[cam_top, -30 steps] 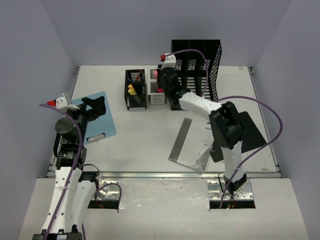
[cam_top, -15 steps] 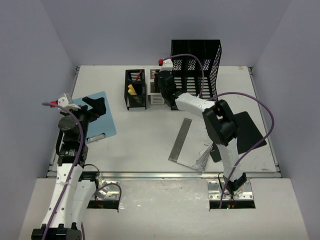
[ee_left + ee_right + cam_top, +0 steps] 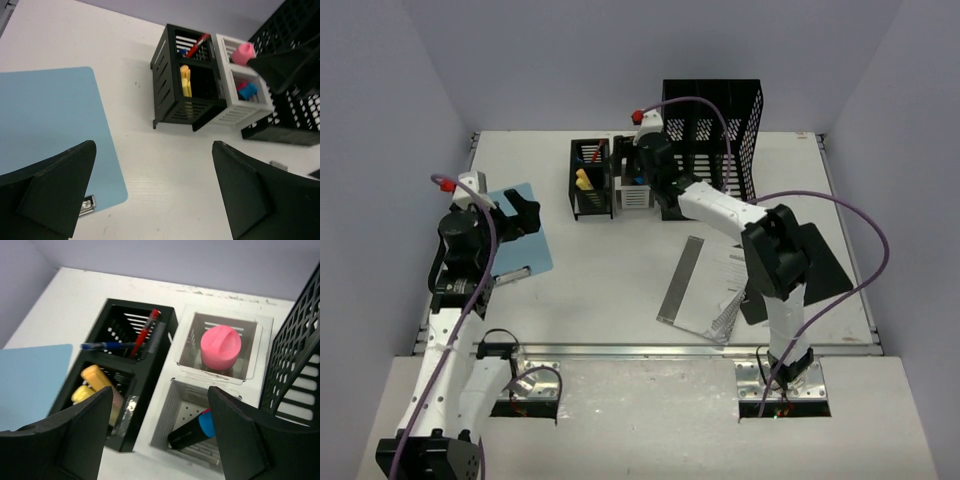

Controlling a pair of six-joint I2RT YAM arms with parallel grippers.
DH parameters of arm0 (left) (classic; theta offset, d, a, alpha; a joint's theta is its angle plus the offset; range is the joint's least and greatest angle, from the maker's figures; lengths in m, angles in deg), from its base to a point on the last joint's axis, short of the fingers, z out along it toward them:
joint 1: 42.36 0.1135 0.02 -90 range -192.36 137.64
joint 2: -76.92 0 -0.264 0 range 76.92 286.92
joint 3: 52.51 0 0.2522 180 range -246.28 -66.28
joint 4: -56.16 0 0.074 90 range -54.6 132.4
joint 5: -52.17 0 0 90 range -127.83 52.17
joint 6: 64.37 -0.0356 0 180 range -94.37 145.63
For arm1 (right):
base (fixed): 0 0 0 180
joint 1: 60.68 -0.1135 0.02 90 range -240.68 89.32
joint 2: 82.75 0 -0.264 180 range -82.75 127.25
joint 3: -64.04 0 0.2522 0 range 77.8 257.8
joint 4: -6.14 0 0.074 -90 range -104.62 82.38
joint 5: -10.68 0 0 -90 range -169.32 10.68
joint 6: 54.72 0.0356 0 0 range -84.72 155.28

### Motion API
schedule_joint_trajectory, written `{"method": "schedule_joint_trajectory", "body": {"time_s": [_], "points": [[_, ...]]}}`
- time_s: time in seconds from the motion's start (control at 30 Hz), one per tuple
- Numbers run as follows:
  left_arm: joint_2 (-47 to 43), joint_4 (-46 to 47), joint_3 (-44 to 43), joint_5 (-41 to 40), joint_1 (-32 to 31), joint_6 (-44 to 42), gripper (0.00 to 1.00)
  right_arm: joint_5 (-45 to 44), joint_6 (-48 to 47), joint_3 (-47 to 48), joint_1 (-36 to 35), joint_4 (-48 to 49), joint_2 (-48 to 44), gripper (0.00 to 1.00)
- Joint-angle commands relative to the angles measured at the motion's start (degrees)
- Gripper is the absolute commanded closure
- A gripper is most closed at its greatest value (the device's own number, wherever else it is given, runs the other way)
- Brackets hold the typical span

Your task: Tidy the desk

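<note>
1. Counter (image 3: 610, 275): a white top that filled the middle of the overhead view, with pale lilac walls on three sides and a metal rail along its lower edge.
2. Black mesh file rack (image 3: 715, 130): stood upright at upper centre, against the back wall.
3. Dark flat sheet (image 3: 828, 265): lay right of centre, partly under the right arm.
4. Printed papers with a grey strip (image 3: 705, 295): lay flat below centre, just left of the dark sheet.
5. Blue board (image 3: 532, 250): lay at the left of the frame, with a metal clip (image 3: 512, 273) at its lower edge.
6. Black organiser (image 3: 591, 180): stood upper centre-left, touching the white organiser (image 3: 632, 192), which stood just beside the mesh rack.
7. Left gripper (image 3: 154, 165): hung over the blue board's right edge, jaws spread wide with nothing between them.
8. Right gripper (image 3: 160, 395): hung above the two organisers, jaws spread and gripping nothing.
9. Pink round piece (image 3: 220, 346): sat in the white organiser's upper compartment in the right wrist view.
10. Blue-capped marker (image 3: 200, 427): lay tilted in the lower compartment, partly hidden by a finger.
11. Yellow markers (image 3: 95, 382): sat in the black organiser's lower cell.
12. Red pen (image 3: 145, 332) and blue pen (image 3: 105, 345): leaned in the upper cell.
</note>
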Motion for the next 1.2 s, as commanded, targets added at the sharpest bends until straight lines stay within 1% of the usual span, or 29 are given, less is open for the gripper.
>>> {"method": "schedule_joint_trajectory", "body": {"time_s": [0.0, 0.03, 0.07, 0.1, 0.13, 0.17, 0.2, 0.23, 0.27, 0.3, 0.37, 0.4, 0.47, 0.5, 0.53, 0.6, 0.67, 0.8, 0.9, 1.17], "points": [[1.62, -6.13, -6.32, 8.15, 0.05, -13.80, 0.00, 5.88, -2.58, -0.23, -0.36, -0.96, -10.19, 0.23], [2.49, -7.37, -7.04, 9.03, 0.05, -20.71, 0.00, 7.02, -5.55, -1.54, -0.36, -2.80, -11.34, 0.21], [3.46, -10.69, -8.61, 10.17, 0.05, -23.91, 0.01, 8.16, -7.49, -2.16, -0.27, -3.77, -13.79, 0.19], [4.77, -12.90, -9.93, 11.06, -0.03, -30.73, 0.04, 9.39, -12.30, -2.95, -0.27, -5.00, -14.95, 0.19], [6.44, -15.70, -11.25, 11.67, 0.05, -33.93, 0.07, 10.36, -14.26, -4.87, -0.18, -6.32, -16.18, 0.19], [9.68, -20.52, -13.44, 12.38, 0.05, -37.18, 0.11, 12.02, -16.11, -6.11, -0.18, -8.59, -17.49, 0.18], [11.19, -23.00, -14.59, 14.82, 0.40, -44.17, 0.13, 13.08, -20.48, -7.43, -0.18, -10.09, -20.20, 0.17], [13.47, -25.29, -15.39, 15.98, 0.58, -47.37, 0.14, 14.22, -22.52, -9.88, -0.09, -11.41, -21.45, 0.17], [14.27, -28.53, -16.26, 17.20, 1.02, -53.76, 0.14, 16.67, -27.24, -12.16, 0.00, -14.04, -24.07, 0.16], [15.24, -30.13, -16.71, 17.65, 1.11, -57.48, 0.14, 18.17, -29.11, -12.19, 0.00, -16.50, -25.40, 0.16], [18.23, -33.29, -17.32, 16.70, 1.19, -62.59, 0.16, 20.11, -31.32, -15.43, 0.43, -20.56, -27.78, 0.14], [19.45, -34.44, -17.50, 16.86, 2.15, -67.74, 0.16, 21.86, -32.29, -16.40, 0.78, -21.96, -28.92, 0.12], [23.93, -37.87, -18.82, 17.13, 3.74, -71.12, 0.17, 23.72, -33.08, -18.33, 1.84, -26.09, -31.74, 0.02], [27.17, -38.75, -19.08, 17.30, 4.44, -73.83, 0.17, 24.16, -33.96, -19.91, 2.28, -27.24, -33.31, 0.01], [28.94, -40.06, -19.43, 16.96, 5.58, -75.08, 0.19, 24.25, -34.23, -20.88, 2.63, -28.64, -34.20, 0.01], [32.46, -39.73, -18.91, 17.56, 7.69, -78.42, 0.21, 25.48, -34.23, -23.95, 4.03, -29.97, -35.95, 0.01], [34.31, -37.63, -17.07, 17.57, 9.80, -80.53, 0.23, 26.53, -33.71, -25.98, 5.09, -30.67, -38.24, 0.01], [38.35, -32.18, -11.90, 15.90, 10.69, -83.44, 0.25, 28.29, -33.26, -30.11, 7.02, -31.99, -40.44, 0.01], [40.38, -27.88, -9.69, 15.46, 10.77, -83.97, 0.26, 29.26, -32.83, -30.99, 7.90, -32.78, -40.71, 0.01], [47.85, -22.59, -8.27, 13.70, 11.83, -86.95, 0.28, 31.55, -31.95, -30.21, 8.52, -33.75, -39.30, 0.01]]}}
